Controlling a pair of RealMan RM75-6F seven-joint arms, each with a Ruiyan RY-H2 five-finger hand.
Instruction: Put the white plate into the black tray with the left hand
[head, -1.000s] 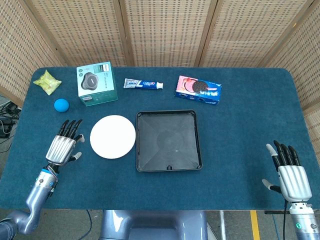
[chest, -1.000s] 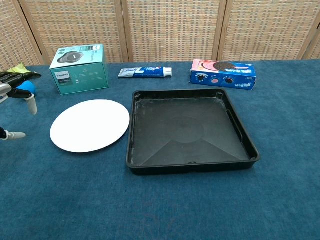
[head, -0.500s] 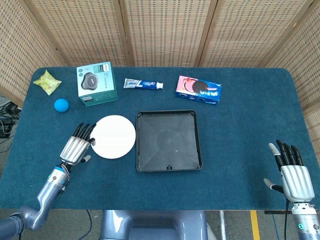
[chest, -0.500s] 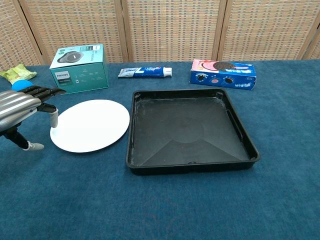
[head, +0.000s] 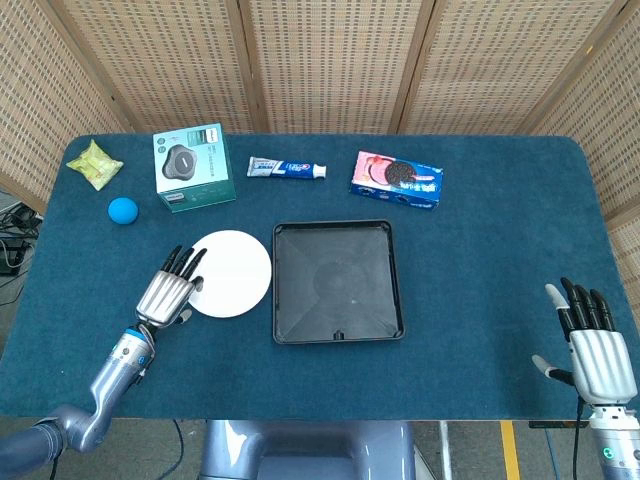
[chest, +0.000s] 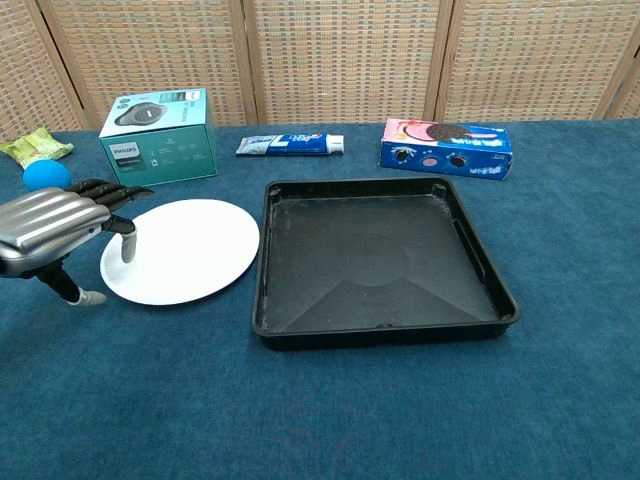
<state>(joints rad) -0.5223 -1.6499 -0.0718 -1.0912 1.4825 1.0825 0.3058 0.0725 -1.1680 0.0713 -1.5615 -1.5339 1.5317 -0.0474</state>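
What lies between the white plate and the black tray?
Nothing but a narrow strip of bare blue cloth between the white plate and the black tray; the head view shows it best.

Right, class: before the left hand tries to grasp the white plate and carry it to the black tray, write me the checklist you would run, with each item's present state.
1. Round white plate lies flat on the blue table cloth, nothing on it: ok.
2. Square black plastic tray is empty, with room for the plate: ok.
3. The tray lies right beside the plate, nothing between them: ok.
4. Left hand is at the plate's outer edge, fingers spread over the rim: ok.
5. Left hand actually touches or has hold of the plate: cannot tell.
6. Right hand is open at the table's far right, away from the tray: ok.
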